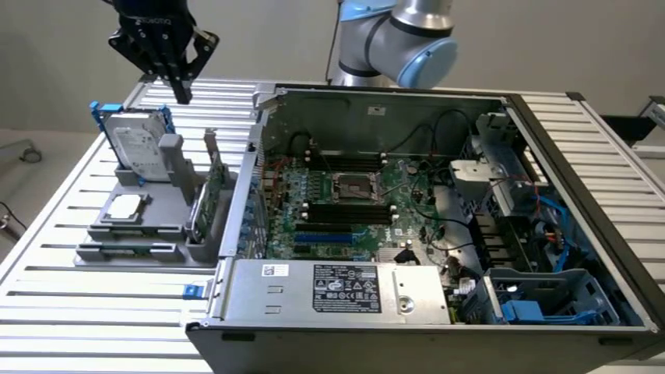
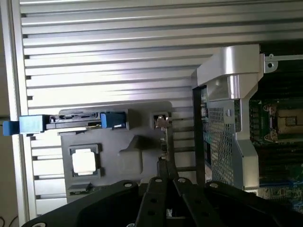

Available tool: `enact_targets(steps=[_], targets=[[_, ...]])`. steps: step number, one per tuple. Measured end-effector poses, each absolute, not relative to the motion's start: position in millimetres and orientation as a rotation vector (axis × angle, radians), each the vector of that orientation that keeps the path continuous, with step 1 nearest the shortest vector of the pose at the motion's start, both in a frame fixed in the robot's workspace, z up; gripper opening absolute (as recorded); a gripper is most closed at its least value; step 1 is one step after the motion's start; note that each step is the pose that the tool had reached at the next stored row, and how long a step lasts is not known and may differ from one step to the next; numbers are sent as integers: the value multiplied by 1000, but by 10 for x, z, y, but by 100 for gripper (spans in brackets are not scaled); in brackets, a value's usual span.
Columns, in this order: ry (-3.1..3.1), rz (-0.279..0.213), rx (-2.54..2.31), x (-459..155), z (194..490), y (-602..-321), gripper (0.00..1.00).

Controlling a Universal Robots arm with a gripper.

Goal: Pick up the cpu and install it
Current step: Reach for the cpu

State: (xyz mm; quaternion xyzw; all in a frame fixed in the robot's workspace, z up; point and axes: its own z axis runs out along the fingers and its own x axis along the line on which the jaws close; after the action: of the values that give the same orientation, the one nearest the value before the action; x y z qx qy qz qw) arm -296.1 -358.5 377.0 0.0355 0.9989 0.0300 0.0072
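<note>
The gripper (image 1: 183, 92) is hanging in the air over the far-left corner of the slatted aluminium table (image 1: 62, 312), as seen from the exterior view. It is hovering high above the far end of the grey parts holder (image 1: 156, 234). Its black fingers (image 2: 158, 189) are pressed together with the tips pointing down, and they are gripping nothing.

The cpu (image 1: 124, 206) is lying flat in a square recess of the holder, with its pale silver top facing up. It is sitting nearer the camera than the gripper and well apart from it. The wrist view is looking down on the same chip in its recess, off to one side of the closed fingertips.

A hard drive (image 1: 138, 144) in a blue frame is standing on edge at the holder's far end, between the gripper and the cpu. A green circuit card (image 1: 215, 191) is standing upright in a slot on the holder's right side, just beside the computer case (image 1: 374, 109).

The case is lying open to the right of the holder, exposing the motherboard (image 1: 400, 175). The dark square socket (image 1: 353, 187) with its metal rim is sitting near the middle of the board. A silver power supply (image 1: 343, 288) is lying along the case's near edge. The robot arm (image 1: 400, 39) is rising beyond the case's far wall.
</note>
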Motion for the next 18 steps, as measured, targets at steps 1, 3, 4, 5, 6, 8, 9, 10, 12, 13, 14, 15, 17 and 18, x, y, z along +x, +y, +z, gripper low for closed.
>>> enact_targets(steps=[1,3,4,5,6,8,9,10,12,13,14,15,17,18], targets=[[3124,94,111,-3007,3761,-3577,11],[3124,94,111,-3097,3745,-3561,11],[3124,94,111,-3141,3736,-3552,11],[3124,94,111,-3189,3728,-3544,11],[3124,94,111,-3234,3719,-3536,11],[3124,94,111,-3326,3702,-3519,11],[3124,94,111,-3370,3694,-3511,11],[3124,94,111,-3415,3685,-3503,11],[3124,94,111,-3505,3671,-3488,11],[3124,94,111,-3552,3663,-3483,11],[3125,94,111,-3595,3657,-3479,11],[3126,94,111,-3641,3649,-3477,11],[3129,94,111,-3734,3635,-3476,11],[3130,94,112,-3779,3630,-3476,11]])
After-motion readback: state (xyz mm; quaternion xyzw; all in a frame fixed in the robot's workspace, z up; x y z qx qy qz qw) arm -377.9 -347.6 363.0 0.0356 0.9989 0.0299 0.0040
